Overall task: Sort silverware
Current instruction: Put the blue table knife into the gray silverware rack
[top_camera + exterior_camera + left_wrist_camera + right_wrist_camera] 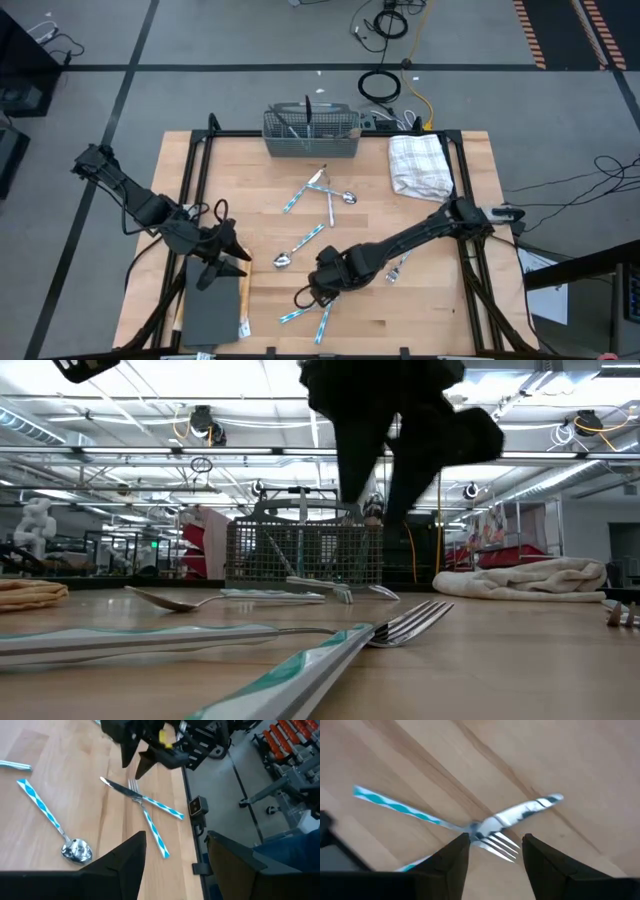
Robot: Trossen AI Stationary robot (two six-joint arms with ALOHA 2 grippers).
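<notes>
While its two fingers stand apart with nothing between them, the right end effector (303, 297) hangs low over the near part of the wooden surface (420, 290). Just under it lie a knife (522, 812) and a fork (490, 841), crossed over each other, both with blue-and-white handles; in the right wrist view the fork's tines lie between the two fingertips, and the fingers do not touch them. A little farther from this end effector, toward the middle of the surface, lies a spoon (300, 247), and beyond it a small group of more silverware (325, 192). At the far edge stands a grey mesh basket (311, 143) with a few pieces upright inside. Beside the basket, on the right arm's side, lies a folded white cloth (419, 165).

The left end effector (236, 262) waits to the left of the right one, over a dark grey pad (211, 310) near the surface's front left corner. Its fingers are also spread and hold nothing.
</notes>
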